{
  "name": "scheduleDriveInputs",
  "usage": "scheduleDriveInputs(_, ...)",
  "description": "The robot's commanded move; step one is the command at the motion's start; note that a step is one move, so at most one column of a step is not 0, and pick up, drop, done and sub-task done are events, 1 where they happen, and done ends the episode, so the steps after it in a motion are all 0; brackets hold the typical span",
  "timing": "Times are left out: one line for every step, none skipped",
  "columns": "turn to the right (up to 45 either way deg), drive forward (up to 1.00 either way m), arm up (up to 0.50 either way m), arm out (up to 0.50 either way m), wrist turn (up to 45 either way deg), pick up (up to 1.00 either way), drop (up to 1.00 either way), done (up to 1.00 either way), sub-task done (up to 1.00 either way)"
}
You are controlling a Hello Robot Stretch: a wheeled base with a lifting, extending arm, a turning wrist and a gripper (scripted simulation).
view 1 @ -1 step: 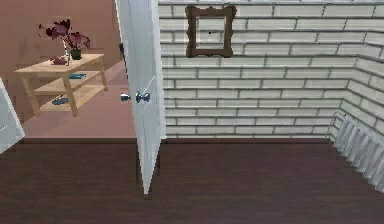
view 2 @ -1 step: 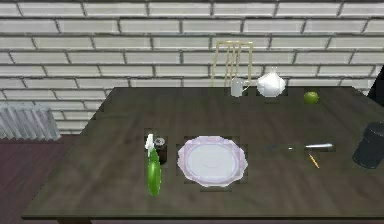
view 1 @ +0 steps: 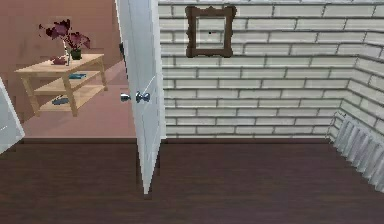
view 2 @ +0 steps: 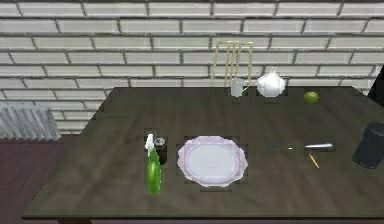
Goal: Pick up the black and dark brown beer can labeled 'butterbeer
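Dark can [view 2: 161,146] on table [view 2: 120,120], just beside green bottle [view 2: 153,175], near plate [view 2: 211,160]

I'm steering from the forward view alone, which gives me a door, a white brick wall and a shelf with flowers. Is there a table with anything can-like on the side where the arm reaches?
Observer: Yes, the arm side view shows a dark table.
Operator: Anything like a dark can on it?
Observer: A small dark cylinder stands in the table's near left part, just behind a green bottle; I cannot tell whether they touch.
Operator: What else is close by?
Observer: A pale round plate lies just right of it in that view.
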Motion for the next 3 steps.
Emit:
scheduleDriveInputs(0.0,0.0,0.38,0.0,0.0,0.0,0.0,0.0,0.0)
scheduleDriveInputs(0.0,0.0,0.0,0.34,0.0,0.0,0.0,0.0,0.0)
scheduleDriveInputs(0.0,0.0,0.0,0.0,45.0,0.0,0.0,0.0,0.0)
